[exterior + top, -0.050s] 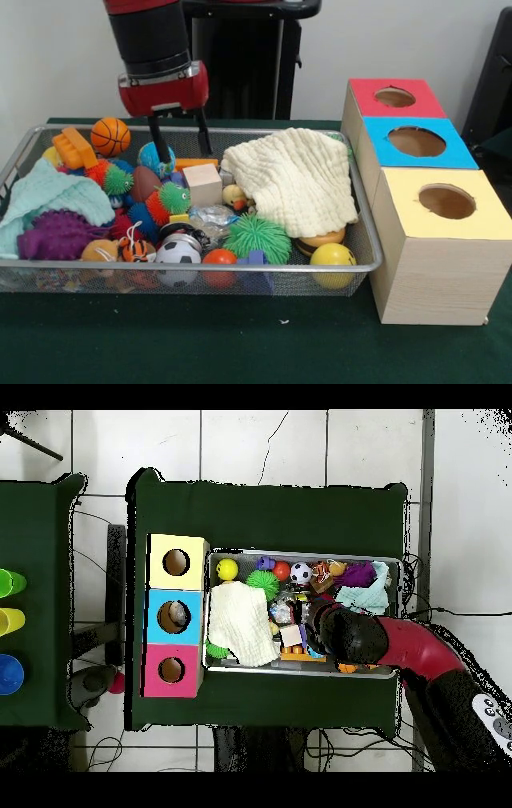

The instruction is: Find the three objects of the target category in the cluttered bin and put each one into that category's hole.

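Note:
A wire bin point(364, 240) holds a heap of toys. Among them are a basketball point(110, 136), a soccer ball point(178, 252), a yellow ball point(333, 258), a red ball point(218, 258), a green spiky ball point(256, 238) and a wooden cube point(202, 184). My gripper point(184, 152) hangs open over the bin's back middle, just above a blue and yellow ball point(156, 158), holding nothing. Three boxes stand beside the bin, each with a hole in its top: red point(394, 97), blue point(416, 142), yellow point(446, 202). In the overhead view my arm point(400, 646) hides the gripper.
A cream cloth point(296, 180) covers the bin's right part, partly over a burger toy point(320, 238). A mint cloth point(48, 196) and a purple spiky toy point(56, 234) fill the left end. An orange block point(74, 148) lies near the basketball. Coloured cups point(8, 619) stand on a side table.

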`<state>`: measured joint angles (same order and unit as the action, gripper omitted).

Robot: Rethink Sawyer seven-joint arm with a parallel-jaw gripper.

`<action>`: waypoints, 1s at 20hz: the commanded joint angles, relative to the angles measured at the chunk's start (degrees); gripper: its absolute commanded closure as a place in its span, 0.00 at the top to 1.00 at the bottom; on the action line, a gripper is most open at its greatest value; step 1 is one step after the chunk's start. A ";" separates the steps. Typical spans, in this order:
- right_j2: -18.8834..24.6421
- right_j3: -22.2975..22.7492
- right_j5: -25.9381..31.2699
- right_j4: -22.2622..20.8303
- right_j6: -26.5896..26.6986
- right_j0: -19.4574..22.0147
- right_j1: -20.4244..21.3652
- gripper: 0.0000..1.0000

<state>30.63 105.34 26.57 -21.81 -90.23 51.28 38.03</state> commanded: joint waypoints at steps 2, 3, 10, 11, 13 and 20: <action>2.20 -6.84 -0.72 -6.88 8.23 1.74 -9.76 1.00; 2.02 -7.33 -1.52 -7.48 7.95 1.85 -10.96 1.00; 1.42 -8.67 -1.34 -9.07 4.89 1.46 -14.23 1.00; 1.29 -8.72 -1.16 -9.09 4.28 1.34 -14.54 1.00; 0.92 -9.05 -0.56 -8.80 2.99 0.81 -15.15 1.00; 2.74 -7.12 5.90 -3.42 1.49 1.50 -16.15 1.00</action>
<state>30.63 100.99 26.58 -27.43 -90.23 52.90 24.92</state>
